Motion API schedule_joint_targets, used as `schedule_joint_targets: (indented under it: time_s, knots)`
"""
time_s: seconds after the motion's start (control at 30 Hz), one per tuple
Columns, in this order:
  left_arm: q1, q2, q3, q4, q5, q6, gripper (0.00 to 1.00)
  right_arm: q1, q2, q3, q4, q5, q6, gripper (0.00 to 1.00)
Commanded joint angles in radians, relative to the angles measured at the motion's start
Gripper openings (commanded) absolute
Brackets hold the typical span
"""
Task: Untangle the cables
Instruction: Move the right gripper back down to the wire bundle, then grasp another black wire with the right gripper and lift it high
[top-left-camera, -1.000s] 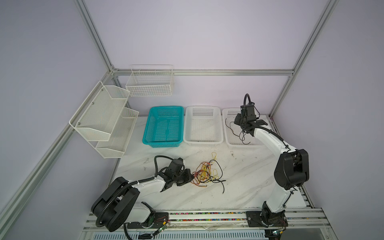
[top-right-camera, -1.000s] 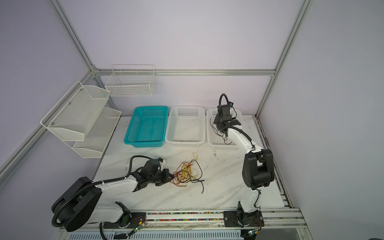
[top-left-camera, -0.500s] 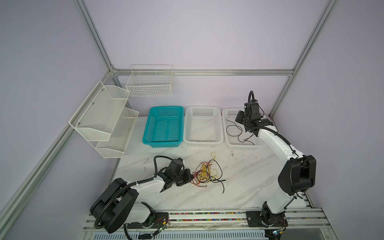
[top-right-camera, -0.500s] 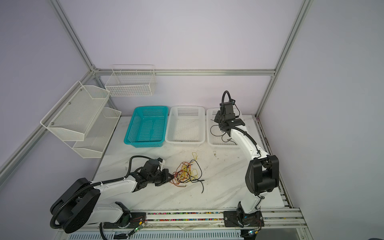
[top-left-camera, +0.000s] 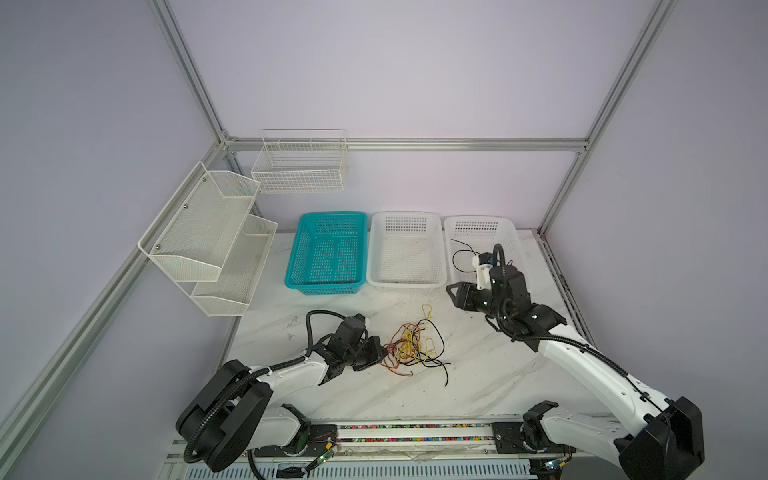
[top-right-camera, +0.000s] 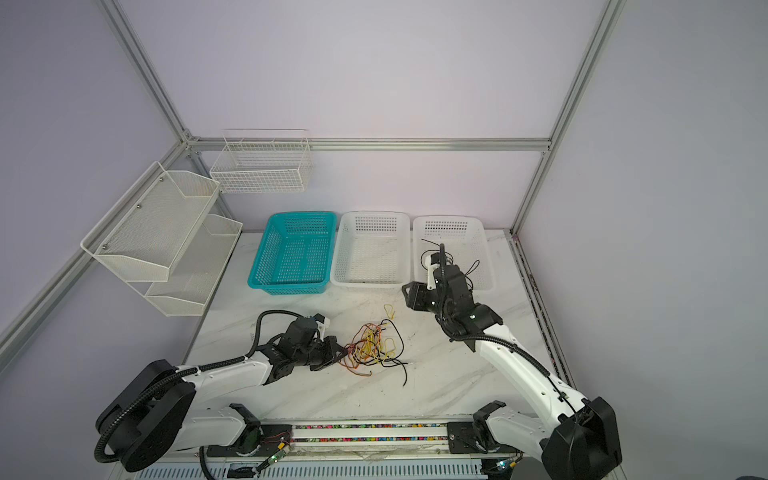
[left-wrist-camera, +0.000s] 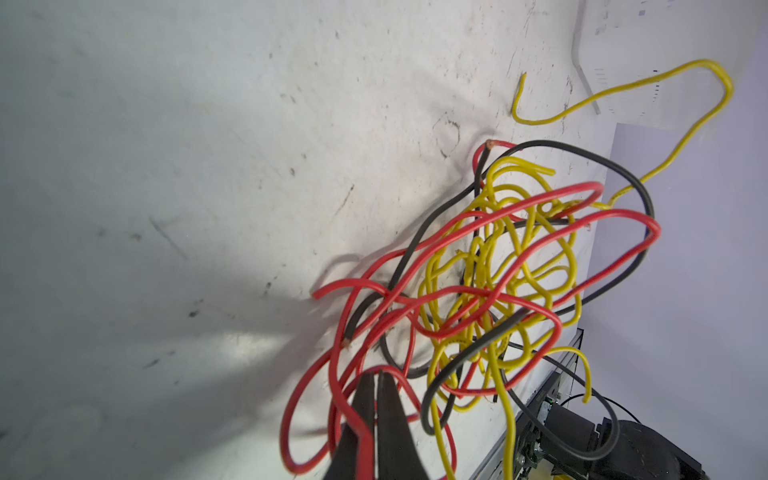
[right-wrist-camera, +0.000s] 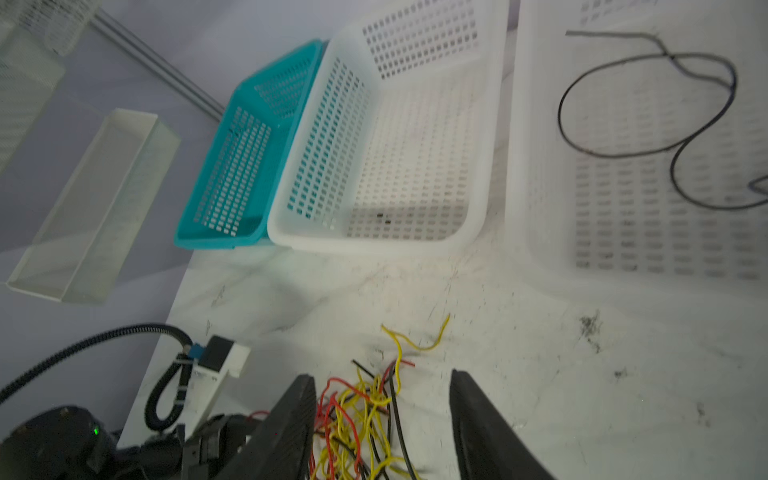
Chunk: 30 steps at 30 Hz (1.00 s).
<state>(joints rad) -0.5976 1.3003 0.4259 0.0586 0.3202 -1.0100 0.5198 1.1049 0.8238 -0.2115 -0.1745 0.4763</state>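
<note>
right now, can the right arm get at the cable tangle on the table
Probably yes: the right fingers stand open facing the tangle, with bare table between; the left fingers only pinch its far edge.

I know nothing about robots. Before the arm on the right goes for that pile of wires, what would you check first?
1. Left gripper anchoring the tangle: ok, it is shut on a red cable at the edge.
2. Right gripper ready to grab: ok, the jaws are open with nothing between them.
3. Right gripper aimed: ok, its wrist view faces the tangle.
4. Black cable wholly inside the white basket: cannot tell, part of it is hidden.
5. A strand free to pull: cannot tell. A yellow loop sticks out, but the strands cross tightly.
</note>
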Motion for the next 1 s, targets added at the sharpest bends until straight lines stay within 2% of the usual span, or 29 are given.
schedule_joint_targets:
  time_s: [0.0, 0.17, 0.3, 0.43, 0.53, 0.7, 0.73, 0.97]
  knots:
    - [-0.001, -0.029, 0.049, 0.023, -0.006, 0.006, 0.00, 0.054, -0.051, -0.107, 0.069, -0.043, 0.036, 0.55]
    - [0.000, -0.028, 0.046, 0.021, -0.010, 0.010, 0.00, 0.122, -0.020, -0.243, 0.185, -0.046, 0.067, 0.55]
    - [-0.002, -0.028, 0.044, 0.021, -0.008, 0.010, 0.00, 0.184, 0.056, -0.282, 0.256, 0.016, 0.085, 0.55]
    - [-0.002, -0.031, 0.045, 0.019, -0.008, 0.010, 0.00, 0.202, 0.128, -0.284, 0.283, 0.089, 0.076, 0.51]
    - [-0.001, -0.032, 0.044, 0.013, -0.010, 0.011, 0.00, 0.203, 0.165, -0.282, 0.311, 0.092, 0.073, 0.39]
    - [-0.001, -0.033, 0.039, 0.010, -0.014, 0.013, 0.00, 0.204, 0.123, -0.255, 0.260, 0.151, 0.064, 0.04]
    - [0.000, -0.032, 0.035, 0.010, -0.016, 0.013, 0.00, 0.204, 0.094, -0.244, 0.238, 0.165, 0.060, 0.00]
    - [-0.001, -0.030, -0.004, 0.021, -0.026, 0.005, 0.00, 0.204, -0.109, -0.059, -0.001, 0.272, 0.020, 0.00]
